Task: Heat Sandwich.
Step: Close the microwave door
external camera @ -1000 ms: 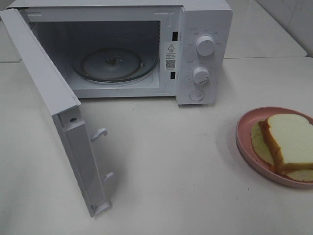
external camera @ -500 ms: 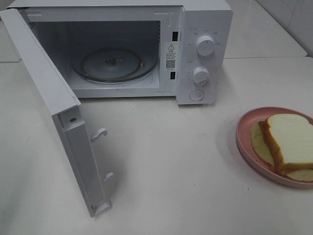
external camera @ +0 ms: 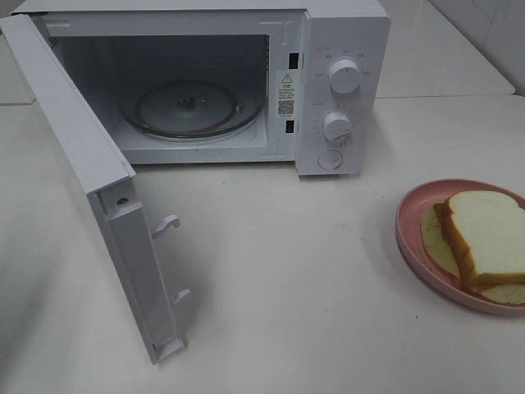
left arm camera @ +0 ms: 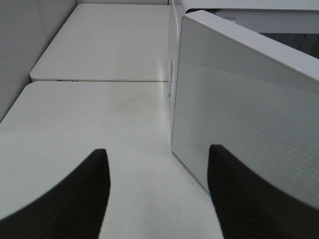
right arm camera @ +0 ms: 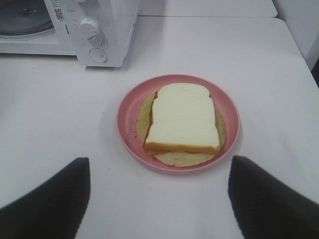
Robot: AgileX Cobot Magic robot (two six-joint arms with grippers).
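Nothing was seen to move since the earlier frame: the sandwich [right arm camera: 182,119] lay on the plate [right arm camera: 127,119] at right, the right gripper [right arm camera: 158,199] spread wide for pickup, the left gripper [left arm camera: 157,194] parted, empty, beside the door [left arm camera: 249,114], swung open for loading.

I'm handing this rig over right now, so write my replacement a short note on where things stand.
Left gripper: jaws apart, empty, next to the outer face of the open microwave door.
Right gripper: open, empty, short of the sandwich.
Sandwich sits on the pink plate on the table, to the right of the microwave.
Done: door swung wide open; glass turntable bare.
Left: pick up the sandwich, load it into the microwave, close the door, start heating.
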